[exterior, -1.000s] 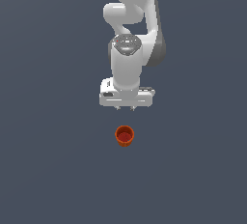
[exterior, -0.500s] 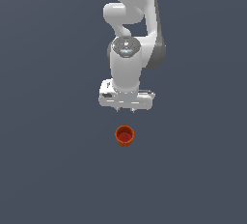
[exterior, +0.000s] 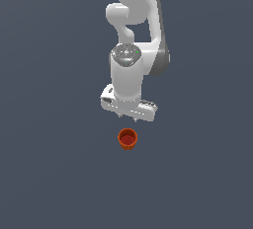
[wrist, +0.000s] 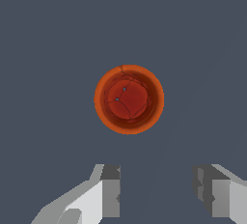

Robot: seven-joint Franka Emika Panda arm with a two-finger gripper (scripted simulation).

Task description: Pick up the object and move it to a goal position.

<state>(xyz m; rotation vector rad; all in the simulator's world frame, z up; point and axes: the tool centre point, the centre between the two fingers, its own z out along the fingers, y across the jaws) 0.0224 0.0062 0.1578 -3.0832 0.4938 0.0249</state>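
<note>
A small orange-red cup [exterior: 127, 138] with a darker red inside stands upright on the dark grey surface. In the exterior view my white gripper [exterior: 127, 115] hangs above it, just beyond it in the picture, and does not touch it. In the wrist view the cup [wrist: 129, 99] shows from straight above, its round rim whole. My gripper [wrist: 157, 191] is open and empty; the two fingers [wrist: 110, 189] stand wide apart, and the cup lies ahead of them, outside the gap.
The dark grey surface [exterior: 54, 164] spreads flat all around the cup. The white arm [exterior: 138, 20] rises behind the gripper toward the exterior view's top. No other object shows.
The gripper has turned about its own axis and now sits skewed, its end at the exterior view's left higher. It has shifted slightly. The cup has not moved.
</note>
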